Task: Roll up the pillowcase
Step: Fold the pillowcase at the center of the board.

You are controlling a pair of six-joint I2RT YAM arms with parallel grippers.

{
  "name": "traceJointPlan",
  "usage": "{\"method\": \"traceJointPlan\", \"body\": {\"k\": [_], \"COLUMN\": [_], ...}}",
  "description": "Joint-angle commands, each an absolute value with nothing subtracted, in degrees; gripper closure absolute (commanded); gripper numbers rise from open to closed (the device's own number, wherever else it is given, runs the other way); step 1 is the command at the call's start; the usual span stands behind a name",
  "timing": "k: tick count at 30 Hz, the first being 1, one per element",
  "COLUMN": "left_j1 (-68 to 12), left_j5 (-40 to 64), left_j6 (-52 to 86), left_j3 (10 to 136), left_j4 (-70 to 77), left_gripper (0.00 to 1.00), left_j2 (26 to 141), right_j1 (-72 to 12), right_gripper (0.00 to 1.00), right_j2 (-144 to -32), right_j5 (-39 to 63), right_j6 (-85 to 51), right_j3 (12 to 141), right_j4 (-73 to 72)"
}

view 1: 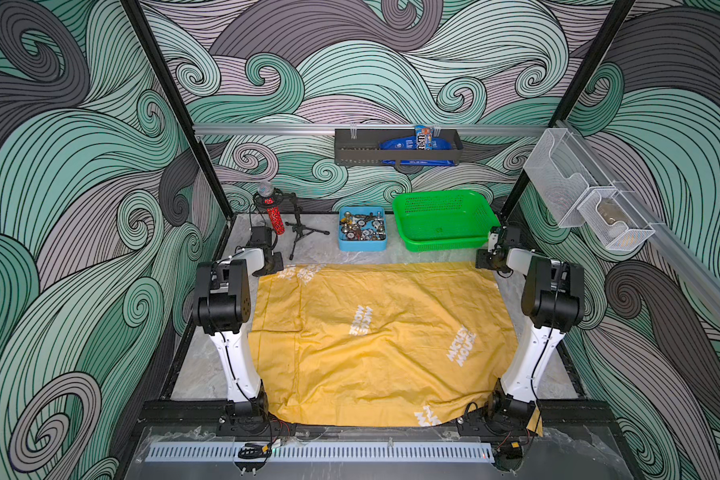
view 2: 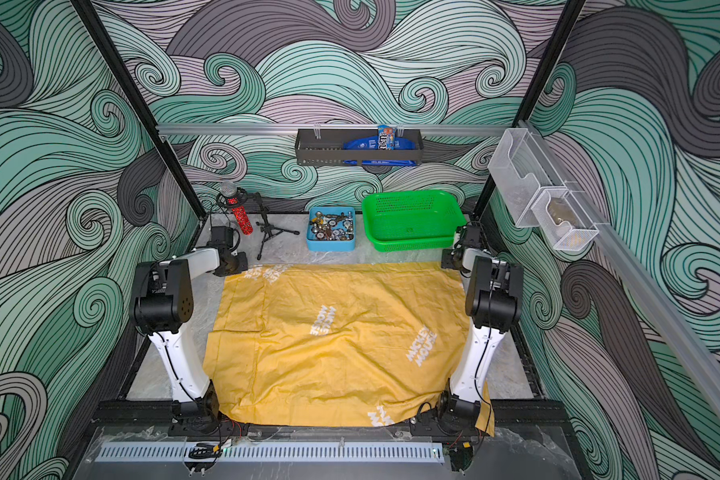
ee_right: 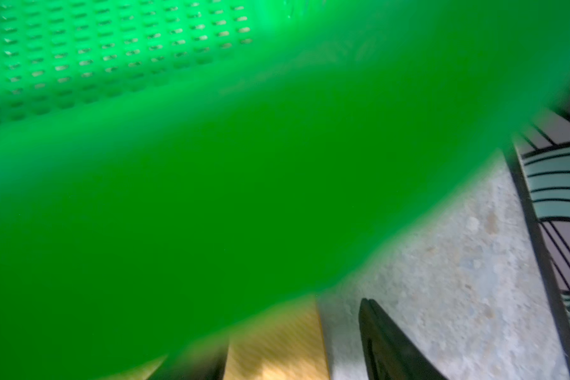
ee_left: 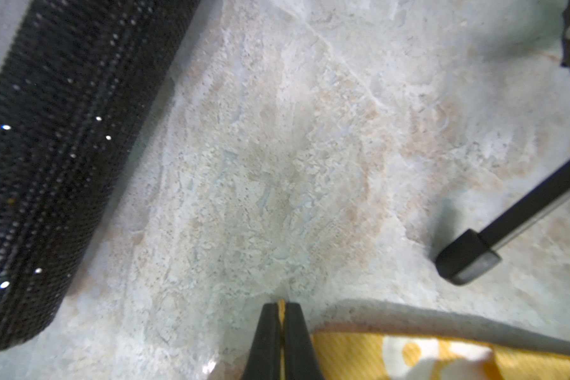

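Observation:
The mustard-yellow pillowcase (view 1: 383, 345) (view 2: 337, 340) with white "Mickey Mouse" lettering lies spread flat between both arms, wrinkled, and its near edge hangs over the front rail. My left gripper (view 1: 272, 266) (view 2: 234, 266) (ee_left: 281, 306) sits at the far left corner and is shut on the pillowcase (ee_left: 349, 355), with a yellow sliver pinched between the jaws. My right gripper (view 1: 486, 258) (view 2: 450, 258) (ee_right: 293, 329) is at the far right corner. Its jaws stand apart, and the pillowcase (ee_right: 277, 348) corner lies between them, untouched by the visible finger (ee_right: 379, 335).
A green basket (view 1: 441, 220) (ee_right: 211, 164) stands right behind the right gripper. A blue tray of small metal parts (view 1: 361, 228) and a red glitter microphone (view 1: 274, 214) on a tripod (ee_left: 507, 223) stand at the back. The microphone's handle lies beside the left gripper.

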State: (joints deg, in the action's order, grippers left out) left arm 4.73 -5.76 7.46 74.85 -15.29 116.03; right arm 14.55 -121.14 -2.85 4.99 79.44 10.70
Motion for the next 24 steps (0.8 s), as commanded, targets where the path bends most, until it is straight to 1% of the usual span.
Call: {"method": "traceJointPlan", "body": {"k": [1,3,5,9,10,11,12,14,18,21,24], "left_j1": [4.34,4.39,4.34,4.39,4.39,4.37,4.38,4.38,4.35,4.38,4.35], "left_j5": [-4.79,-4.83,-4.92,-4.91,-4.99,-5.08,-5.17,-5.20,-5.51,-5.30,-5.20], "left_j6": [6.77,6.59,6.42,6.37,6.25,6.20,6.15,6.15,6.06,6.15,6.11], "left_j3": [74.17,74.13,74.03,74.14,74.08,74.05,74.08,73.97,74.43,75.31,75.72], "left_j4": [-18.46,-18.59,-18.63,-18.99,-19.07,-19.12,-19.09,-19.10,-19.55,-20.12,-20.39], "left_gripper": [1.00,1.00,1.00,1.00,1.00,1.00,1.00,1.00,1.00,1.00,1.00], "left_j2": [115.17,115.13,114.90,114.95,114.91,114.93,114.79,114.81,115.24,115.58,115.86], "right_j1": [14.51,14.44,13.83,13.58,13.53,13.54,13.60,13.54,13.54,14.03,14.29], "right_gripper": [0.40,0.47,0.51,0.52,0.55,0.62,0.66,0.68,0.77,0.80,0.87], "right_j2": [-123.87,-124.23,-124.30,-124.05,-124.17,-124.05,-123.87,-123.83,-123.67,-123.42,-123.54], "right_j5": [-0.41,-0.74,-2.18,-2.55,-2.98,-3.67,-3.50,-2.21,-1.71,-1.11,0.30], "right_j6": [6.65,7.04,8.09,7.98,8.21,8.55,8.83,9.19,9.65,9.46,9.05], "right_j3": [79.72,79.66,79.28,78.35,78.48,78.28,78.16,77.65,76.97,77.93,78.92], "right_j4": [16.18,16.65,17.37,17.30,17.32,17.37,17.40,17.32,17.43,17.39,17.35]}}
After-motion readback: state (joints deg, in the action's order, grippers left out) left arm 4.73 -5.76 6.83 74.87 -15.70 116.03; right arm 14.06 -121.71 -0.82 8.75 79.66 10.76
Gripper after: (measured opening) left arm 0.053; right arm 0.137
